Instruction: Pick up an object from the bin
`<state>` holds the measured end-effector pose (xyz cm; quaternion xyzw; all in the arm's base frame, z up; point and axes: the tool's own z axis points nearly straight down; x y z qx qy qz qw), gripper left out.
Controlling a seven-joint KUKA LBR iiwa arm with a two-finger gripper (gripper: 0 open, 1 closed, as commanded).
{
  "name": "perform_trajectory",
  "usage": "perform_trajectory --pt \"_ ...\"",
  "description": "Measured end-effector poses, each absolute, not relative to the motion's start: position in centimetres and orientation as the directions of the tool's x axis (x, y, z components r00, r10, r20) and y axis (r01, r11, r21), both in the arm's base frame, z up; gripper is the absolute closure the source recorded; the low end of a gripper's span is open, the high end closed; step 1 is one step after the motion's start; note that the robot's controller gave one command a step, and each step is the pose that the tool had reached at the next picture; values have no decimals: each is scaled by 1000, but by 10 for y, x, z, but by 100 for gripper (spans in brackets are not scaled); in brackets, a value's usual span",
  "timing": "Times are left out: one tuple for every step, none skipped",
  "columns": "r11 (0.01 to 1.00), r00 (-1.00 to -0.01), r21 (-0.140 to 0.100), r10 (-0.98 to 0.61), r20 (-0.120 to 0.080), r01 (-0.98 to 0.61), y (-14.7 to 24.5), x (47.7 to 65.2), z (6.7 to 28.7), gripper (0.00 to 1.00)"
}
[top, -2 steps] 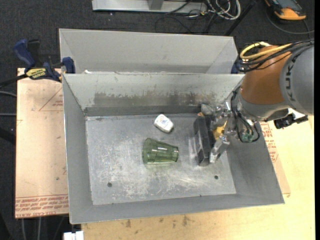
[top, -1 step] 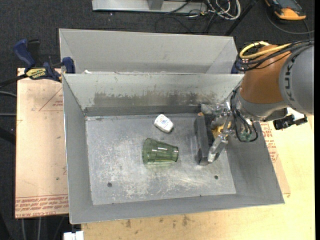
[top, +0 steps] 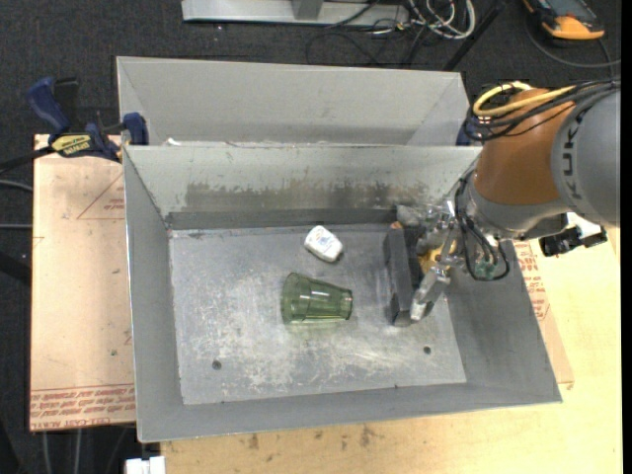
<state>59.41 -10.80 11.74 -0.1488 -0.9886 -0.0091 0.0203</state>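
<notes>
Inside grey bin [top: 247, 363], hanging with claw [top: 409, 312] wide, empty, near tipped green cup [top: 316, 301]: likely light, slick; gripping across rim.

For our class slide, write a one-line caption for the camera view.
Open gripper inside the grey bin, with a tipped green cup and a small white object lying nearby, untouched.

I am operating in a robotics lab cell. Indicators: an industrial arm [top: 538, 171] reaches over a grey metal bin [top: 296, 97] set above dark floor covering [top: 59, 28]. Loose cables [top: 444, 3] and a metal stand base [top: 281, 8] lie beyond the bin's far edge.
</notes>
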Motion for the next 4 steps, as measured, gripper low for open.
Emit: perform_trajectory --pt "964 -964 9 265 40 265 -111 593 122 100" --pt "957 -957 0 289 4 289 -117 586 176 100" --pt "892 -891 4 453 -10 453 -133 582 151 0" --pt "957 -957 5 290 -31 290 -154 581 79 100"
